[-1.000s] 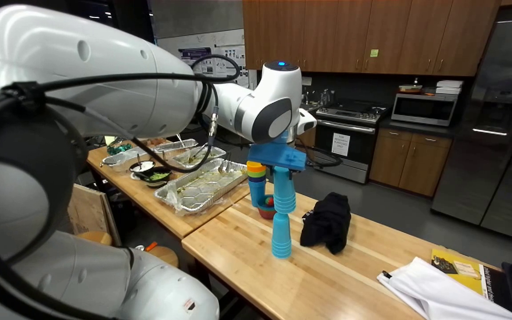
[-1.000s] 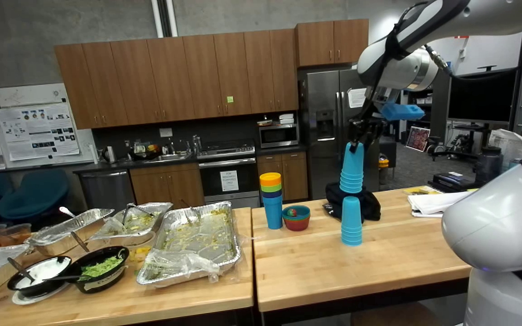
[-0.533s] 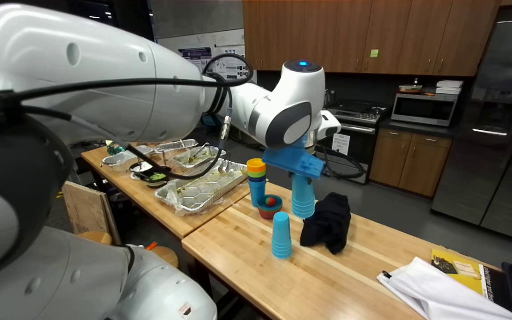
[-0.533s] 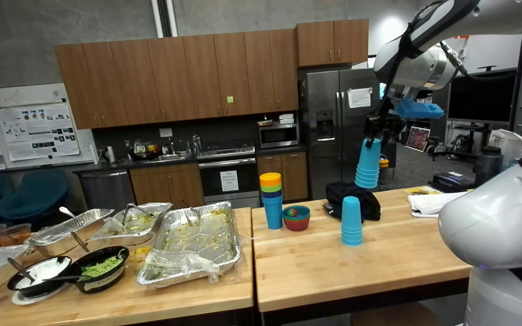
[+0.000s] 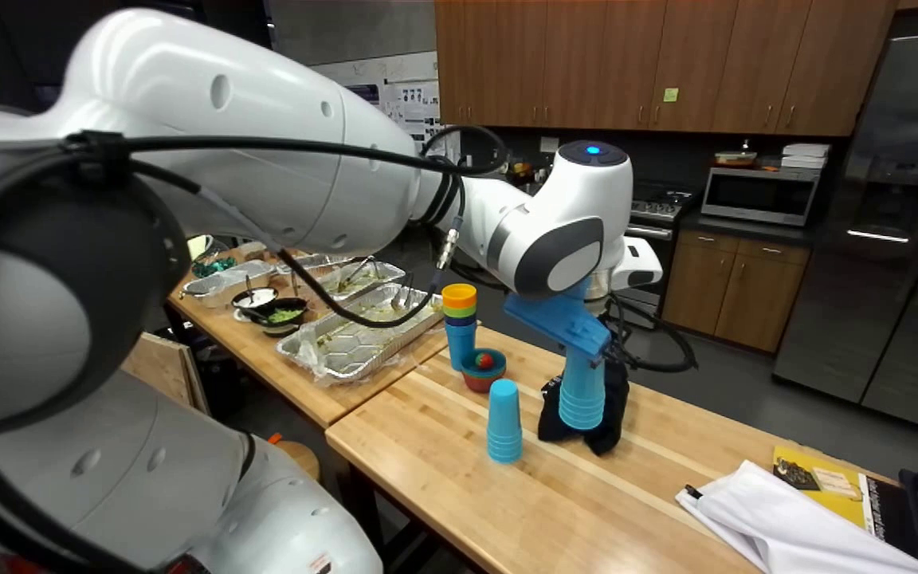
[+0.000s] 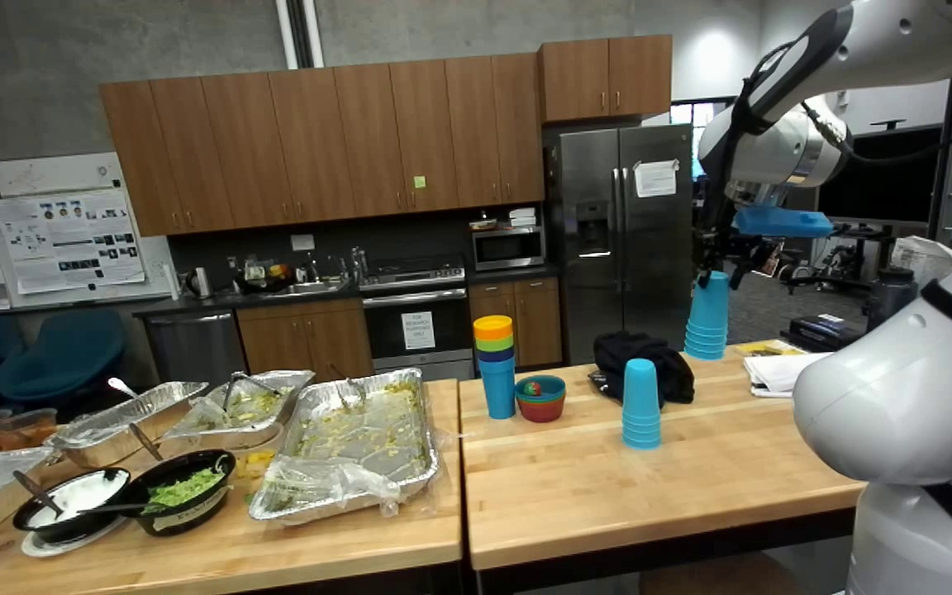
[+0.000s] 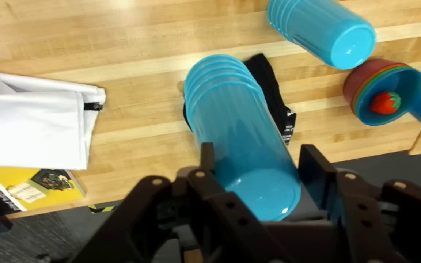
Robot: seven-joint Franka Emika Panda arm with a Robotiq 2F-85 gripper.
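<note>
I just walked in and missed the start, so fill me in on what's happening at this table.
A robot arm has its fingers closed on an upside-down stack of light-blue cups, held in the air over the table. A similar stack stands upside down on the tabletop. Near that one lie a crumpled black cloth and nested bowls with a red strawberry inside.
</note>
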